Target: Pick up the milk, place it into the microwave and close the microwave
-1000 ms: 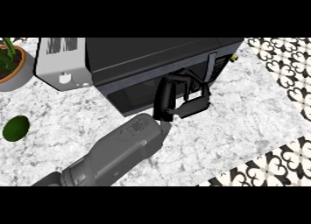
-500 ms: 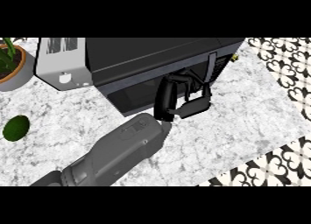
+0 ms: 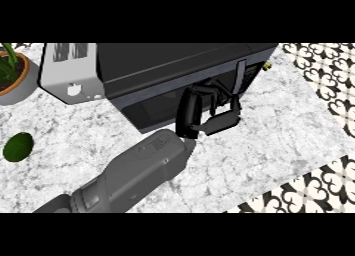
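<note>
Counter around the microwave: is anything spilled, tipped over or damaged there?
Nothing stands out. The microwave stands level, the potted plant is upright, the avocado lies on the counter. No spill shows. The hand is at the microwave's front.

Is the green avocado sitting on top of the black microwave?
No, the green oval avocado lies on the white marble counter at the left, well apart from the black box-shaped microwave.

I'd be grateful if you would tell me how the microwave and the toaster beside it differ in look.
The microwave is black and much the larger; the toaster is silver-grey and smaller. The microwave has a hand at its front; the toaster stands untouched to its left, near the potted plant. Both are boxy appliances on the marble counter.
</note>
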You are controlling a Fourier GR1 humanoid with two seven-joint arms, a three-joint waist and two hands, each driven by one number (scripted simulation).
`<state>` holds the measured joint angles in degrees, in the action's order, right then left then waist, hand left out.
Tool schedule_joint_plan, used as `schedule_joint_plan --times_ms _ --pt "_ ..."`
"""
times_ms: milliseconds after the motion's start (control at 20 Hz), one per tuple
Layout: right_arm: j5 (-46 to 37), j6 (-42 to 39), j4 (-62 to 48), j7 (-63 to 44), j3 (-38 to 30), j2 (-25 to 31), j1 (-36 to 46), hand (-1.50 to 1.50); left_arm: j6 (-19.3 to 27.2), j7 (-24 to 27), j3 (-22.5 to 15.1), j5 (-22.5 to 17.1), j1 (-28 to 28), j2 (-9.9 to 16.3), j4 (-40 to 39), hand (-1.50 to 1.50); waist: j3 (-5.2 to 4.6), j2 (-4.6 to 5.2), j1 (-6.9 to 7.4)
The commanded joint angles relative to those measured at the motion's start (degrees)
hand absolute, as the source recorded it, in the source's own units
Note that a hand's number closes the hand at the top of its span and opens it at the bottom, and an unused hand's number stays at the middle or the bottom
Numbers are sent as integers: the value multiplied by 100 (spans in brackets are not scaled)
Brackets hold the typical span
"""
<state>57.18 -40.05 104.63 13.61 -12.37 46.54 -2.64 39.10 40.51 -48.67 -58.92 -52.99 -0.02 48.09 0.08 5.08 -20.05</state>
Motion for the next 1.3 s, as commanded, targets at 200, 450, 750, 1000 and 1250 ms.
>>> schedule_joint_plan --times_ms 200,450,750,1000,1250 --pt "191 -117 -26 -76 -98 213 45 -150 -145 -65 216 -226 -366 2 -572 150 -13 69 -74" --pt "345 -278 17 -69 8 218 97 -150 -235 -21 -82 -132 -434 2 -629 150 11 97 -91" --pt "589 -472 63 -69 59 285 121 -150 102 -249 -227 -140 -481 2 -1036 150 23 59 8" --pt "760 -543 59 -83 10 369 78 -150 282 -384 -246 -369 -387 2 -1149 150 5 11 142" --pt "811 -548 56 -123 -151 489 -55 -150 599 -425 -299 -544 -197 1 -1330 150 0 -63 274"
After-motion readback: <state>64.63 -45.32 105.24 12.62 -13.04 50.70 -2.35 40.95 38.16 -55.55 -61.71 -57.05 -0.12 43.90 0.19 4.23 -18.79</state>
